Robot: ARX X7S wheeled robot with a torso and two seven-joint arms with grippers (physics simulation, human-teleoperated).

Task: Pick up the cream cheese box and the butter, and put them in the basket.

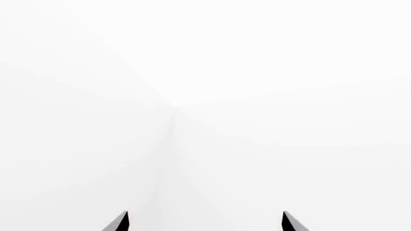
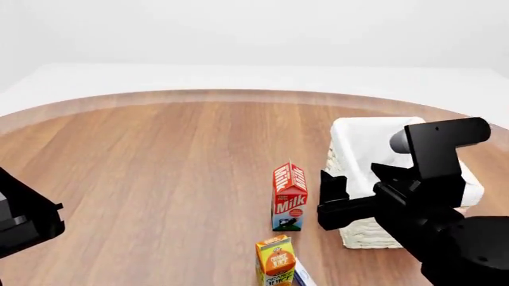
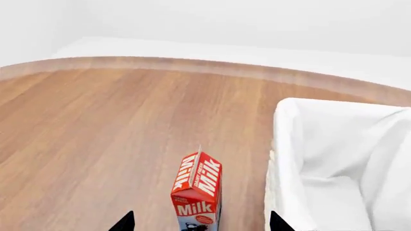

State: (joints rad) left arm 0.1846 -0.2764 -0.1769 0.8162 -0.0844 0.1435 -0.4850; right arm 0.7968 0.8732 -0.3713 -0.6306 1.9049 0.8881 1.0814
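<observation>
Your basket (image 2: 359, 138) sits on the right side of the round wooden table (image 2: 159, 167). From your right wrist camera you can look partly into the basket (image 3: 321, 159), and the part you see holds only its white cloth. The near part is hidden behind your right arm.

A red milk carton (image 2: 289, 196) stands upright just beside the basket, not touching it. An orange juice carton (image 2: 275, 260) stands nearer to you, with a bit of something blue and white at its foot; you cannot tell what it is.

You cannot see the cream cheese box or the butter.

Your right gripper (image 3: 201, 222) hangs near the milk carton with its tips spread wide, holding nothing. Your left gripper (image 1: 205, 221) is also spread wide, holding nothing, and faces only plain white.
</observation>
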